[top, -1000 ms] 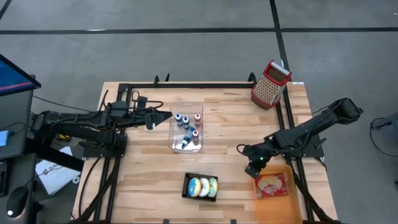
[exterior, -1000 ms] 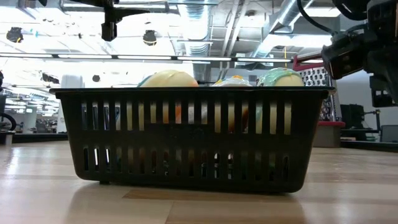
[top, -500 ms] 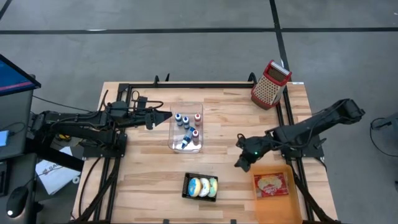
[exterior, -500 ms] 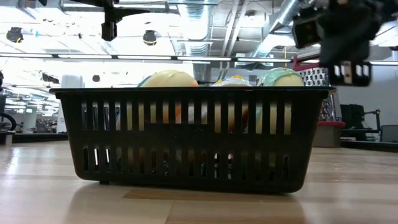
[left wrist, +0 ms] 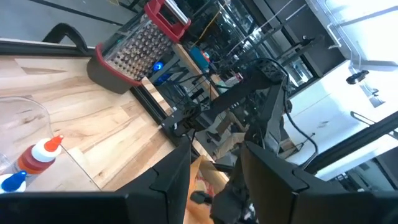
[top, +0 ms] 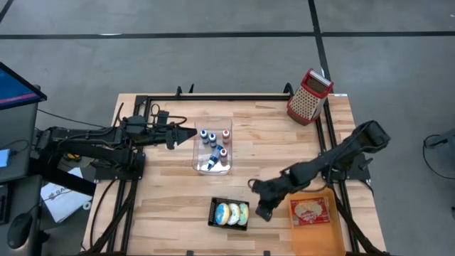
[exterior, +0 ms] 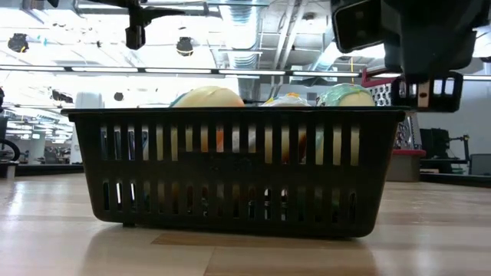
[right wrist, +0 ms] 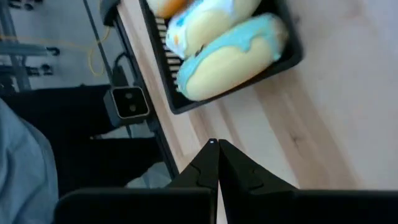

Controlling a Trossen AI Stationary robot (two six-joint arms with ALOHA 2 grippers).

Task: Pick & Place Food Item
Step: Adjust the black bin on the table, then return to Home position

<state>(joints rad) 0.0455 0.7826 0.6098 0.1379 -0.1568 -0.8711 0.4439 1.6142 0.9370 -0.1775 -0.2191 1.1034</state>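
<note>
Beside the black basket (top: 229, 214), right end effector (top: 260, 212) angled down (fingers closed, empty).

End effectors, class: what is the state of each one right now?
Left end effector: fingers apart, holding nothing.
Right end effector: closed, empty, beside the black basket of doughnuts.
</note>
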